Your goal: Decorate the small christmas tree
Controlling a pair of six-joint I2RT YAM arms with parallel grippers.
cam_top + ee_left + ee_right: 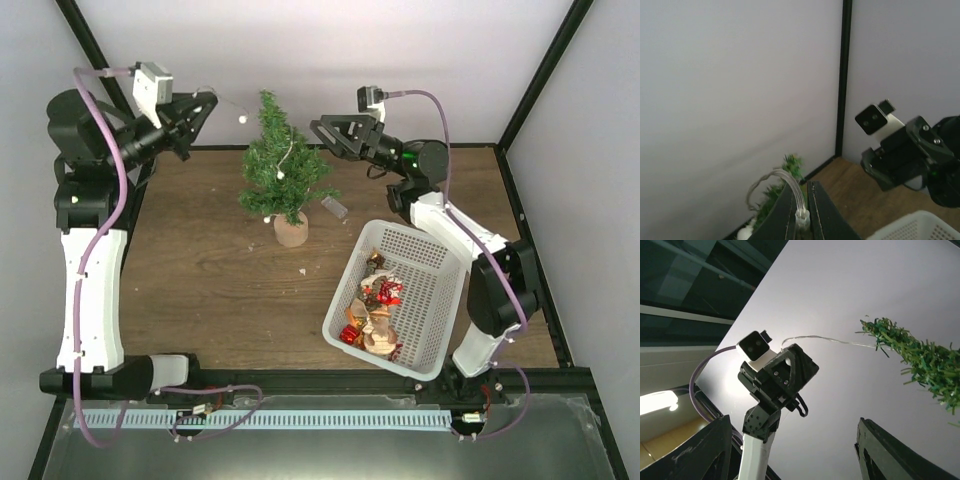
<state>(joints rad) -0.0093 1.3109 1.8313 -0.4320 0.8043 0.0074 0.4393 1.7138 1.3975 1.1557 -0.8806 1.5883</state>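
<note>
Standing upright toward the far middle of the counter (200,270), on a round tan base (291,231): the small christmas tree (283,170). Draped down its branches, a beaded wire (243,119), white beads showing against the green and one end leading off the treetop to the left. Up and to the left of the treetop, apart from the branches: the left claw (211,98), pinched tight on that wire's clear end. To the right of the upper tree, near but not touching: the right claw (322,134), fingers parted with a clear gap, gripping nothing, pointed toward the tree. Just right of the base, a small grey block (335,207). Farther right and nearer, a white basket (430,285) holding red and gold ornaments (375,312).
</note>
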